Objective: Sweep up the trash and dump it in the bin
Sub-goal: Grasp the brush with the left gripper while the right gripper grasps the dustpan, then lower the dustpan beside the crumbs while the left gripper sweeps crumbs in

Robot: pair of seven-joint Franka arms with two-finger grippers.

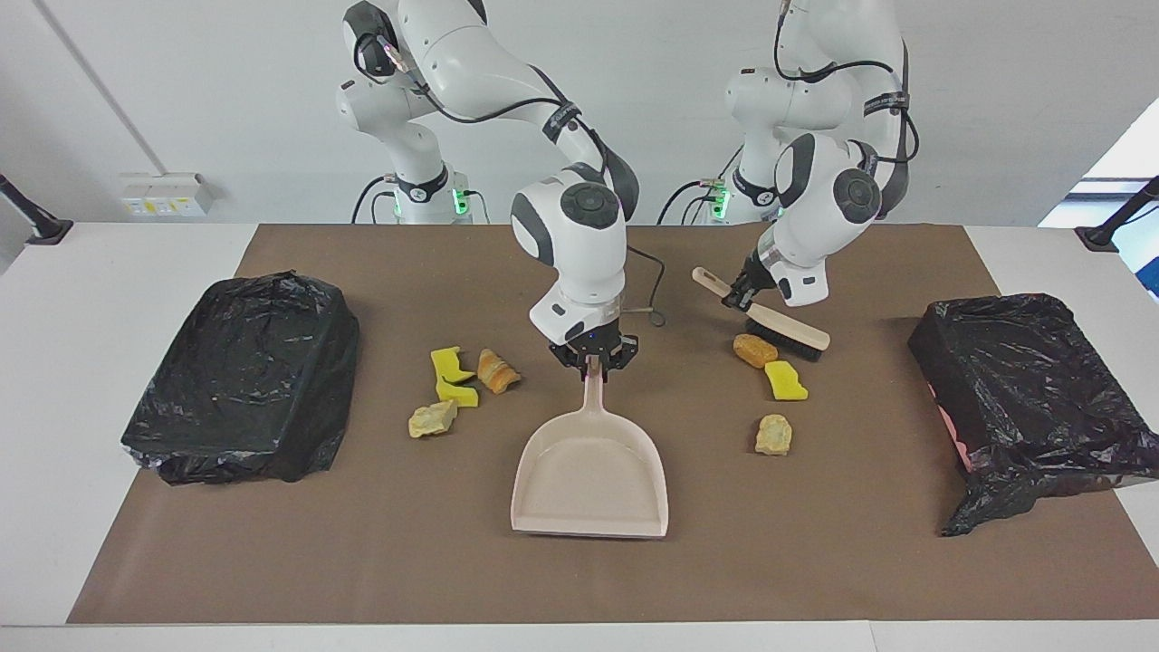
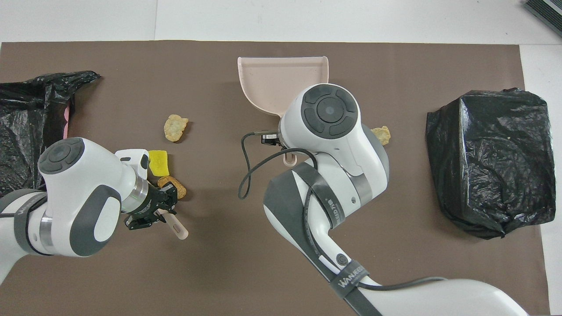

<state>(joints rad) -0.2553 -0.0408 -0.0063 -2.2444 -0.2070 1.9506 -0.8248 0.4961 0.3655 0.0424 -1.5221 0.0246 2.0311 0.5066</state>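
Brush bristles [image 1: 786,343] (facing view only)

Yellow, tan and beige scraps on a brown mat

The trash [image 1: 480,382] is bright yellow, pale beige and orange-striped tan; the dustpan [image 1: 590,480] is pale pinkish beige; the brush [image 1: 777,326] is beige with black bristles. Both bins [image 1: 243,376] wear glossy black liners. The mat [image 1: 579,580] is dull brown on a white counter [image 1: 90,263]; the arms are white and grey.

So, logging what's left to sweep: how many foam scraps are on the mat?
7. Four cluster toward the right arm's end: two yellow, orange-striped, beige. Three toward the left arm's end: brown beside the brush, yellow, beige. None seems hidden.
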